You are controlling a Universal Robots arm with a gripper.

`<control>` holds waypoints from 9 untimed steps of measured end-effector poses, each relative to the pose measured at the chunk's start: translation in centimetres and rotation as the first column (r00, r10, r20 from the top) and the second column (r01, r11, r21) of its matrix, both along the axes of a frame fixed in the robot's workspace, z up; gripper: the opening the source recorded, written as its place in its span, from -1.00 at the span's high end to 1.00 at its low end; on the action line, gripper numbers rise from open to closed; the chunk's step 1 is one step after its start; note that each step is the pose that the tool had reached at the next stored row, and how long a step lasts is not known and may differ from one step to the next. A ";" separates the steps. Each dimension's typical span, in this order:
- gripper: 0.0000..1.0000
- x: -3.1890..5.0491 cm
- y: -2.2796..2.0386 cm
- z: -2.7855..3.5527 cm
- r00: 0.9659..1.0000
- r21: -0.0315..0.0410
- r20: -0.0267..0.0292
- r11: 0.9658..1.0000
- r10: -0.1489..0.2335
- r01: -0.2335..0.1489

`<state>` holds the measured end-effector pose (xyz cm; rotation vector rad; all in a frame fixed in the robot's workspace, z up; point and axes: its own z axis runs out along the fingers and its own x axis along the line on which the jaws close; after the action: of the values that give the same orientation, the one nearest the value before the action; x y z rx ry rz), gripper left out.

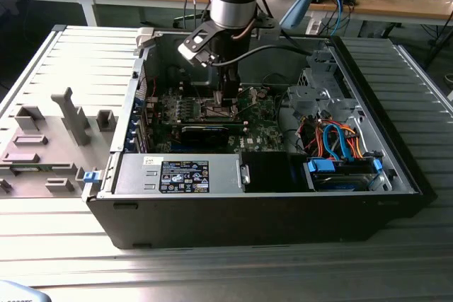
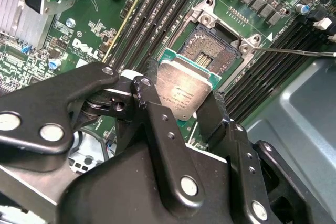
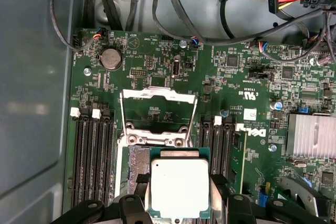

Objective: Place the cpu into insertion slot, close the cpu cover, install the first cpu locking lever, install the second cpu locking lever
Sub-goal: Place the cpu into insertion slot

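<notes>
Step one is in hand: the gripper [image 2: 181, 103] is clenched on the cpu [image 3: 179, 186], held over the insertion slot [image 2: 212, 51], near eleven o'clock of the case [image 1: 269, 217] in the exterior view. The cpu cover [image 3: 157, 94] stands open. Seating the cpu, I'd judge, needs squared edges and a level descent. Being square, it has no long axis. Its metal top faces up.
</notes>
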<state>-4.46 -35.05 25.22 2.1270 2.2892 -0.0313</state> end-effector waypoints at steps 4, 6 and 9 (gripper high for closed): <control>-0.08 -0.03 0.00 -0.06 1.000 0.000 0.000 1.000 0.000 0.000; -0.08 -0.03 0.00 -0.12 1.000 0.000 0.000 1.000 0.000 0.000; -0.08 -0.03 0.00 -0.18 1.000 0.000 0.000 1.000 0.000 0.000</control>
<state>-4.49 -35.05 25.04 2.1272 2.2890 -0.0313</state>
